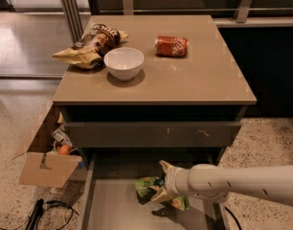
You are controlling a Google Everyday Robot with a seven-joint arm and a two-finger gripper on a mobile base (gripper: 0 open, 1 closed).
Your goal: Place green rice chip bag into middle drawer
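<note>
The green rice chip bag (147, 186) lies crinkled on the floor of the open middle drawer (113, 210), at the bottom of the cabinet. My gripper (161, 181) reaches in from the right on a white arm and sits right over the bag's right part. Its two tan fingertips (164, 166) stand wide apart, one above the bag and one at its lower edge, so the gripper is open. Part of the bag (179, 203) shows below the wrist.
Above is a shut grey drawer front (151, 134) with small scratch marks. On the cabinet top stand a white bowl (123, 63), a brown-and-yellow chip bag (89, 46) and a red can (171, 46). A cardboard box (46, 166) and cables (50, 210) lie at left.
</note>
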